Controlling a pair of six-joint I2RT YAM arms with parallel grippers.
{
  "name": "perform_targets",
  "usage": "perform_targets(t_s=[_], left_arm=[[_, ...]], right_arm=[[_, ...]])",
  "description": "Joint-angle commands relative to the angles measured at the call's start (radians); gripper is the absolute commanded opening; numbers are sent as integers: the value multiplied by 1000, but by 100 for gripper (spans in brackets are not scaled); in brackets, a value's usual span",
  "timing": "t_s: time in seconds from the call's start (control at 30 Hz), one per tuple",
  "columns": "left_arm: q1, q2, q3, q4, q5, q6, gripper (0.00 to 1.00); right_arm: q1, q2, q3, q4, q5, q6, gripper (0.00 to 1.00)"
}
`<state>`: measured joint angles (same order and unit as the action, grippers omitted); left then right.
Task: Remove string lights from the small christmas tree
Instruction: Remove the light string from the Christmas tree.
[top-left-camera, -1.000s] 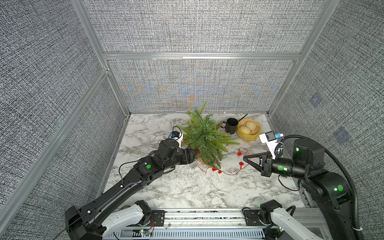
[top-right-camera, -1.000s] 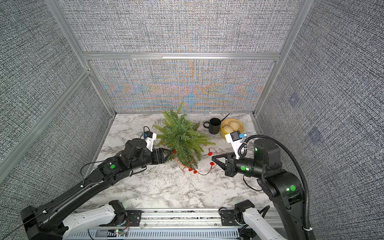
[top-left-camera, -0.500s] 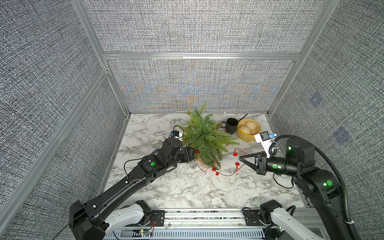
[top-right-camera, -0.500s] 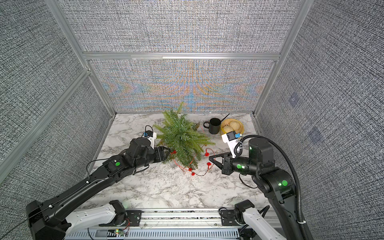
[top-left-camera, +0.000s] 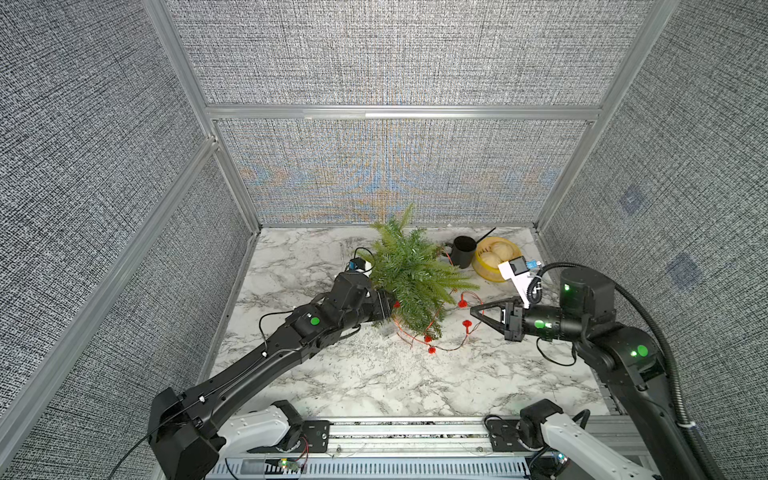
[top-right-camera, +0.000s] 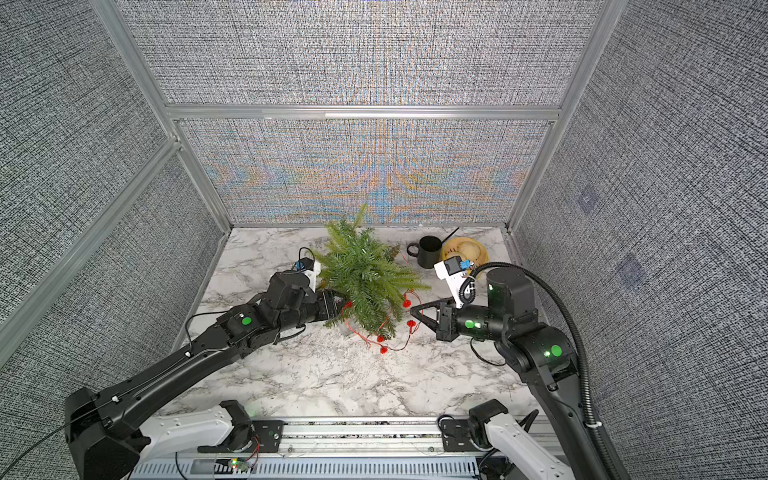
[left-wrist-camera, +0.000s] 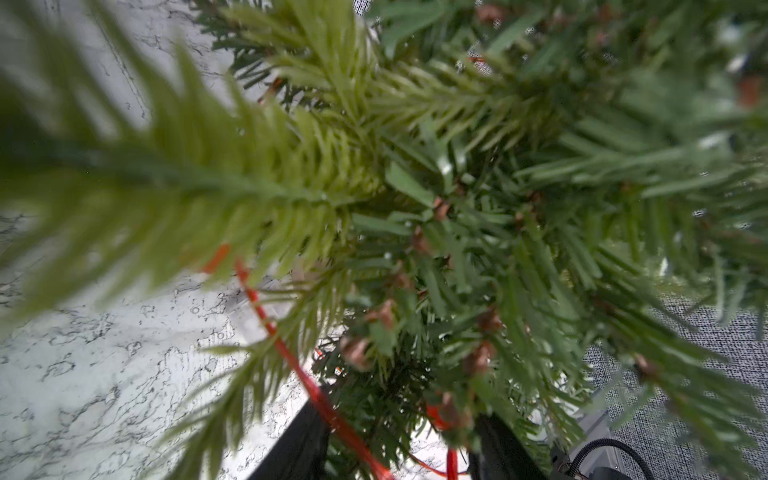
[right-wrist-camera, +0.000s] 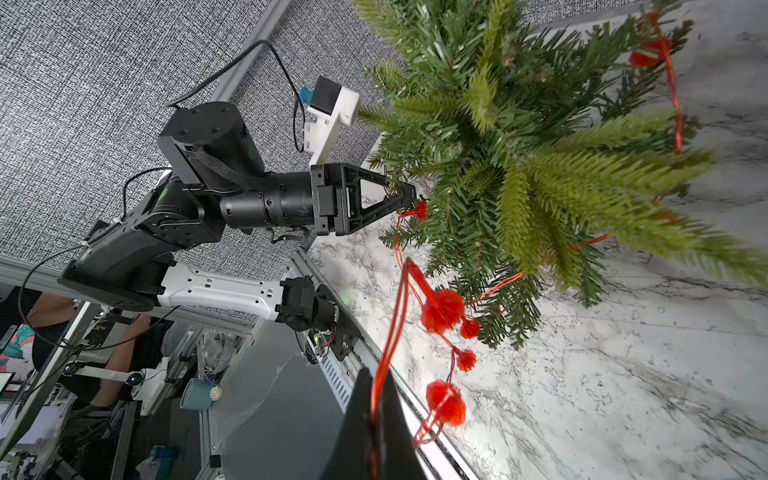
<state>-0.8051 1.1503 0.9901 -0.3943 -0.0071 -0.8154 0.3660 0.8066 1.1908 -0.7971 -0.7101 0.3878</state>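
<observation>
Over the last second the right gripper (top-left-camera: 473, 309) has slid in toward the small christmas tree (top-left-camera: 409, 274), its fingers pressed together on the red wire of the string lights (top-left-camera: 432, 350), so the strand between it and the tree now sags in loose loops. The left gripper (right-wrist-camera: 409, 193) has nosed into the lowest branches on the tree's opposite side. Its jaws are narrowing but still apart, with wire and needles between them (whether they bite yet, we cannot tell). We read this as slack being fed for a second hold. Much of the strand hangs in the air at the tree's front, and some is still threaded through the branches. We find no brand, label or legible writing.
</observation>
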Motion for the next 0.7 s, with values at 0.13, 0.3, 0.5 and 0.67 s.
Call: perform_targets(t_s=[0.13, 0.3, 0.5, 0.67], left_arm=[[0, -4, -22, 6, -37, -2, 34], [0, -3, -14, 4, -53, 7, 24], [-1, -30, -19, 23, -67, 8, 13], [0, -56, -8, -5, -62, 11, 10]], right_arm=[[12, 5, -1, 43, 3, 2, 0], [24, 14, -2, 57, 3, 3, 0], [42, 27, -10, 82, 3, 7, 0], [57, 38, -10, 92, 6, 10, 0]])
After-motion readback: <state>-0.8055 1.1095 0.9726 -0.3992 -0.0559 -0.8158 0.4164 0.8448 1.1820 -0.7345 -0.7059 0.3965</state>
